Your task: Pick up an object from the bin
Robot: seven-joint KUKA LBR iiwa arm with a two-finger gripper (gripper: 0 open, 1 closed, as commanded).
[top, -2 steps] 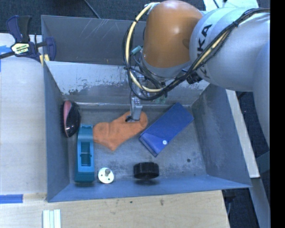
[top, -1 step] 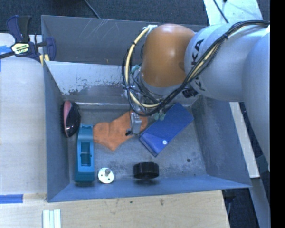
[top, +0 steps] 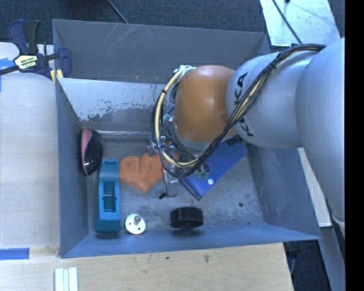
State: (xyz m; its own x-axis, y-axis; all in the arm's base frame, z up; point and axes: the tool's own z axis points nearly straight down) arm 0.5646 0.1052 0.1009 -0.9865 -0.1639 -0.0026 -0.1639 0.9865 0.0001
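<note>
Lower left of the bin: blue tape dispenser, white disc. Just left of centre: orange crumpled lump. Looks soft, light and squashy, so probably best pinched across its thick middle. Beside its right edge, contact unclear: gripper, pointing straight down, open or closed impossible to tell. Right of centre: orange wrist cover, grey arm slanting in from upper right.
</note>
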